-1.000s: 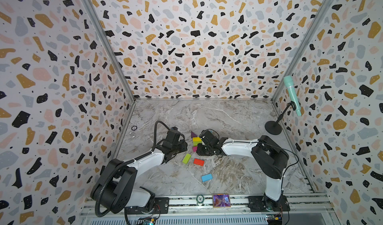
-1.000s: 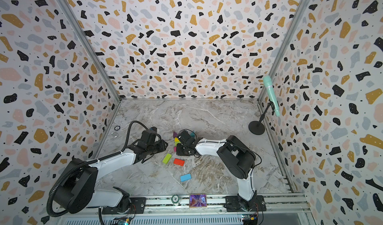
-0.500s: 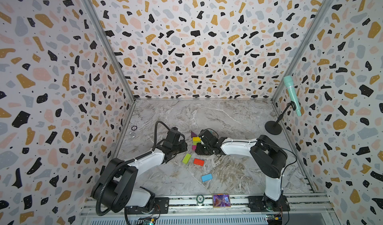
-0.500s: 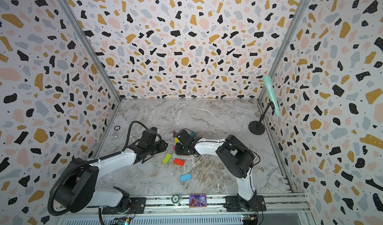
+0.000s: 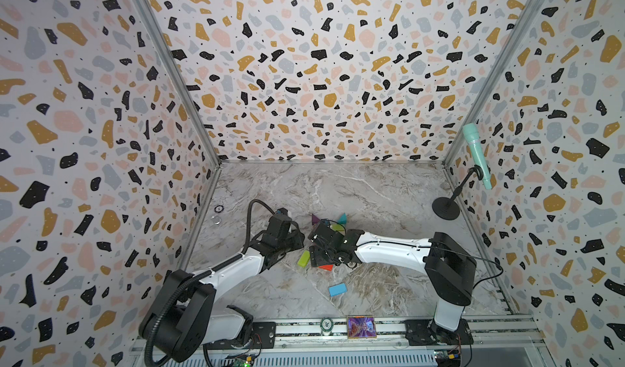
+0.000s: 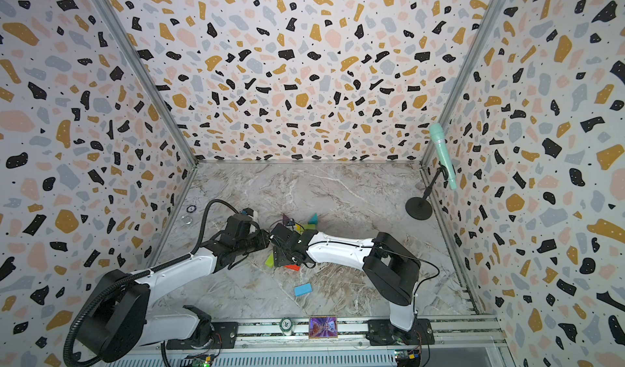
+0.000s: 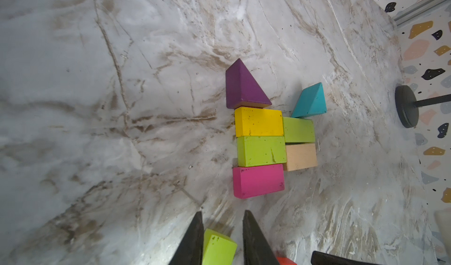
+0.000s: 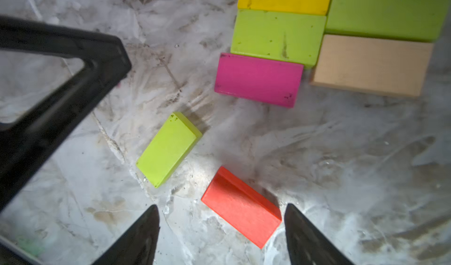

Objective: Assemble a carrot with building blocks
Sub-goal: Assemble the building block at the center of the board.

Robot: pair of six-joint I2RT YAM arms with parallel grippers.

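In both top views we are seeing the carrot [image 5: 338,227] lying part-built on the table [image 5: 372,186], with the light blue block [image 5: 337,289] well apart from it.

In the left wrist view the left gripper [image 7: 222,212] is hovering with its jaws narrowly parted and gripping nothing; a loose lime green block [image 7: 218,248] is showing between them.

In the right wrist view the right gripper [image 8: 222,206] is standing wide open, and the red block [image 8: 241,207] is lying flat between its tips.

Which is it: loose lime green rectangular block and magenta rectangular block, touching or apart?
Apart. Right wrist view shows a strip of bare marble tabletop between the loose lime green rectangular block and the magenta rectangular block.
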